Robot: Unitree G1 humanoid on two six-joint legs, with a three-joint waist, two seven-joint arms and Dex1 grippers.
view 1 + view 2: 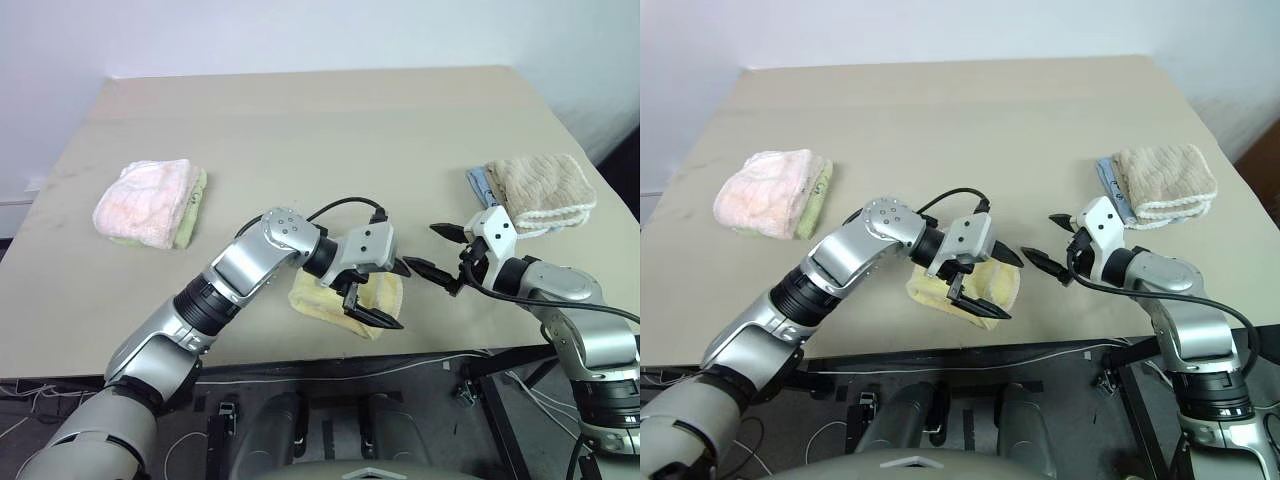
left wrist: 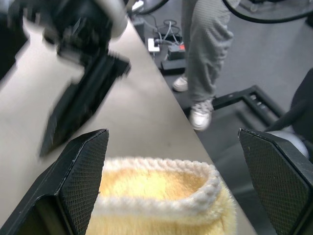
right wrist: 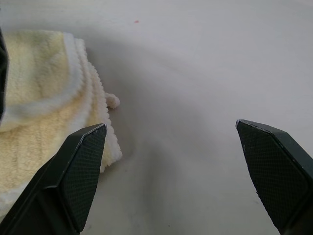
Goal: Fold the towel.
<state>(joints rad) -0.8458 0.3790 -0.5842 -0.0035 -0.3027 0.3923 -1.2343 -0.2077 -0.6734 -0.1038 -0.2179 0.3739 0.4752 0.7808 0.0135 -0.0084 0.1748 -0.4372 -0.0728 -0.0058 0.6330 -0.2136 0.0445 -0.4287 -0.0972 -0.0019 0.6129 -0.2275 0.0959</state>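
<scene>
Nearest the front edge of the worktop (image 1: pixel 300 130) lies the yellow towel (image 1: pixel 375 297), already doubled into a thick little bundle, so the folding looks close to done; perhaps only a final tidy or release remains. Left fingers (image 1: pixel 372 301) spread open over it, gripping nothing; right fingers (image 1: pixel 437 250) open just beside it. At least five towels in all: one yellow, a pink one on a green one towards the left edge, a beige one on a blue one towards the right edge.

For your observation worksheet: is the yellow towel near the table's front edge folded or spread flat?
Folded: the yellow towel shows stacked layers with hemmed edges lying one over another, forming a small compact bundle.
</scene>
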